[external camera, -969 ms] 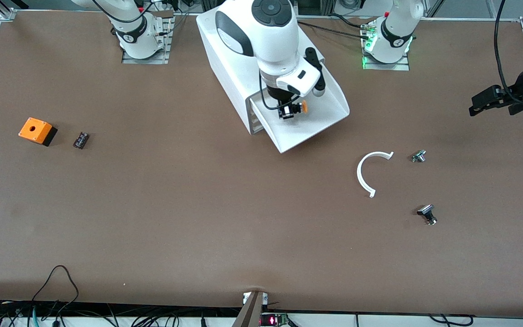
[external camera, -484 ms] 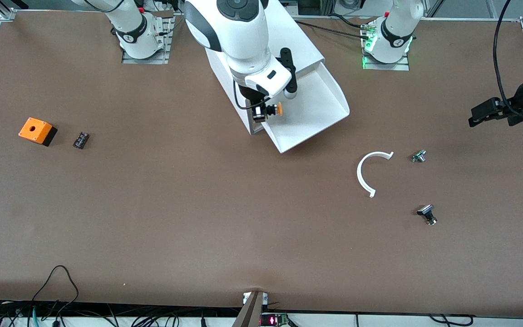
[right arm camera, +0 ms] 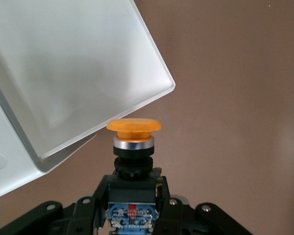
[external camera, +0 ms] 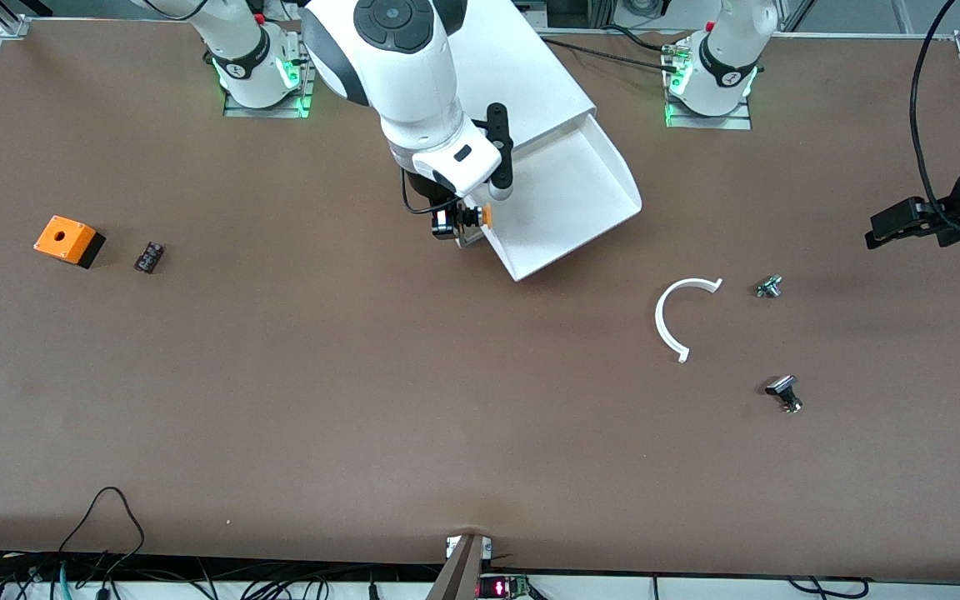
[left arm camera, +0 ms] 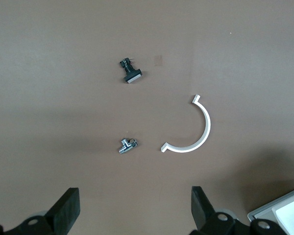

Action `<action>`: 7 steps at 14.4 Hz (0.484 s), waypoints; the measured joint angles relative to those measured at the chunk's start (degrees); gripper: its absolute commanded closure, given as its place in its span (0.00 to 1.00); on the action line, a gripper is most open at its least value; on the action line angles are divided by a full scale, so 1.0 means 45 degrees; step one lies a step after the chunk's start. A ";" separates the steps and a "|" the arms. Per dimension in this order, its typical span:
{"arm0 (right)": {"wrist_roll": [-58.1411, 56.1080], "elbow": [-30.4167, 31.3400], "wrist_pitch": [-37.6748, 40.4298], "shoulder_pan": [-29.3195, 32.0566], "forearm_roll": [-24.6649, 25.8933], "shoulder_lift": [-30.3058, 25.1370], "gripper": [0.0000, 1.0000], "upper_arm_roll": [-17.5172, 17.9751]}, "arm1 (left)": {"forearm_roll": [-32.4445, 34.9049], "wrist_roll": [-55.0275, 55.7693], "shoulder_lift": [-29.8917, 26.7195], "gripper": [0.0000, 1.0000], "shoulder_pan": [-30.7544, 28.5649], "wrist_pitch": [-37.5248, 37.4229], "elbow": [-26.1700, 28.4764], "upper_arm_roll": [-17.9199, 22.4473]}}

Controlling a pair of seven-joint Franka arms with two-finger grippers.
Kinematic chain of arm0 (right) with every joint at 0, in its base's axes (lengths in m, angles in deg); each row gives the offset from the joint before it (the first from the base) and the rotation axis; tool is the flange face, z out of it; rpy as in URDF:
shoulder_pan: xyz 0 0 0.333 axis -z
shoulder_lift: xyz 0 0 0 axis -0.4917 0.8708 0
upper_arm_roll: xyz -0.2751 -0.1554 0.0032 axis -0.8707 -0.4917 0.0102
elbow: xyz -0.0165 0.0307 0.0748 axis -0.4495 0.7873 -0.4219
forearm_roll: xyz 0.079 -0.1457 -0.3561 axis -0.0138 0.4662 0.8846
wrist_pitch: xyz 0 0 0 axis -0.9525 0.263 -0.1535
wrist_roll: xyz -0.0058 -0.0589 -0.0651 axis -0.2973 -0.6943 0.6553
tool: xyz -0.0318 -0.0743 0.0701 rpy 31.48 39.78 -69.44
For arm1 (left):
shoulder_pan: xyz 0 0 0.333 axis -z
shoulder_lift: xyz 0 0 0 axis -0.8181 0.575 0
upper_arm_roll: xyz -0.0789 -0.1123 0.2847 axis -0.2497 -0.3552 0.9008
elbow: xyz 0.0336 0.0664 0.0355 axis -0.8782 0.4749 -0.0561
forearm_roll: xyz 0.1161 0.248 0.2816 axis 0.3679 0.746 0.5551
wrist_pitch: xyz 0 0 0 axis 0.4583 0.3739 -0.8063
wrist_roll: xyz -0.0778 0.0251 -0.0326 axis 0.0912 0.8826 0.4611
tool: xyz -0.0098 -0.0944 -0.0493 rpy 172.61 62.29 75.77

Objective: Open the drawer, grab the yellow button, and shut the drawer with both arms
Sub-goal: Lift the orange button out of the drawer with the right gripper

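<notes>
The drawer (external camera: 580, 196) stands pulled out of the white cabinet (external camera: 530, 75), and its tray looks bare. My right gripper (external camera: 457, 223) is shut on the button (external camera: 480, 217), which has an orange cap and a black-and-blue body, and holds it in the air over the tray's side edge toward the right arm's end. In the right wrist view the button (right arm camera: 134, 142) sits upright between the fingers (right arm camera: 88, 205), with the tray's corner (right arm camera: 157, 93) beside it. My left gripper (external camera: 884, 227) is open and empty, over the left arm's end of the table; its fingers (left arm camera: 66, 213) are spread wide.
An orange cube with a hole (external camera: 68, 240) and a small black part (external camera: 148, 257) lie toward the right arm's end. A white C-shaped piece (external camera: 680, 321), a small silver part (external camera: 769, 287) and a black-and-silver part (external camera: 784, 393) lie toward the left arm's end.
My right gripper has carried the button from over the middle of the tray toward the right arm's end, to over the tray's side edge. The left gripper has hardly moved.
</notes>
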 measured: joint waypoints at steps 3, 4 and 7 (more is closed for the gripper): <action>0.0771 0.0315 -0.0176 0.0632 0.0017 -0.0123 0.63 -0.0021 | 0.0000 0.0000 0.0160 0.00 0.0000 0.0211 -0.0016 0.0002; 0.1019 0.0517 -0.0474 0.0992 0.0019 -0.0154 0.63 -0.0030 | 0.0000 0.0000 0.0280 0.00 0.0000 0.0373 -0.0019 0.0002; 0.1902 0.1429 -0.1430 0.2008 0.0019 -0.0174 0.63 -0.0046 | 0.0000 -0.0008 0.0591 0.00 0.0024 0.0610 -0.0038 -0.0002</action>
